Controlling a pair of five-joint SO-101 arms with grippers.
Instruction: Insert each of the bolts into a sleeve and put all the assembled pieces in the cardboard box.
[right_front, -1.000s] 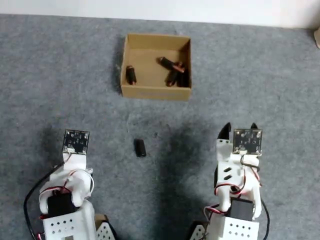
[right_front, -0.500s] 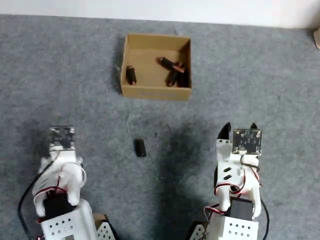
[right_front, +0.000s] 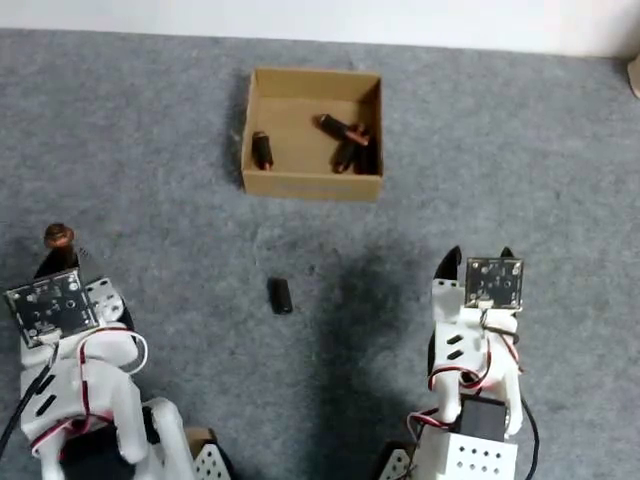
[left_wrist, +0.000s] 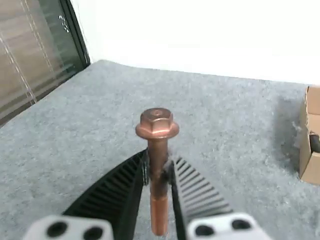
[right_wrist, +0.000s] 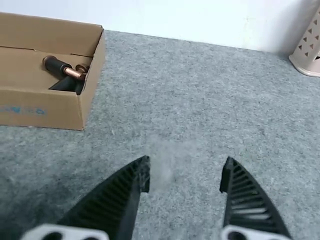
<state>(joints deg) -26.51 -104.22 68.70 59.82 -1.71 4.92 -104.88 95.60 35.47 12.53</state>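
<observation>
While the copper-coloured flanged metal bolt (left_wrist: 157, 127) was pinched, head up, by the left gripper (left_wrist: 158, 159), the short black cylindrical sleeve (right_front: 280, 295) was seen lying on grey carpet (right_front: 150, 150), apart from the open brown cardboard box (right_front: 312, 186), in which assembled pieces (right_front: 345, 140) were contained. The right gripper (right_wrist: 186, 167) was seen spread.

I've raised the left gripper (right_front: 60, 258) well up. The bolt (right_front: 58, 237) clamped in it now shows beyond the wrist camera, where earlier it was probably hidden underneath.
</observation>
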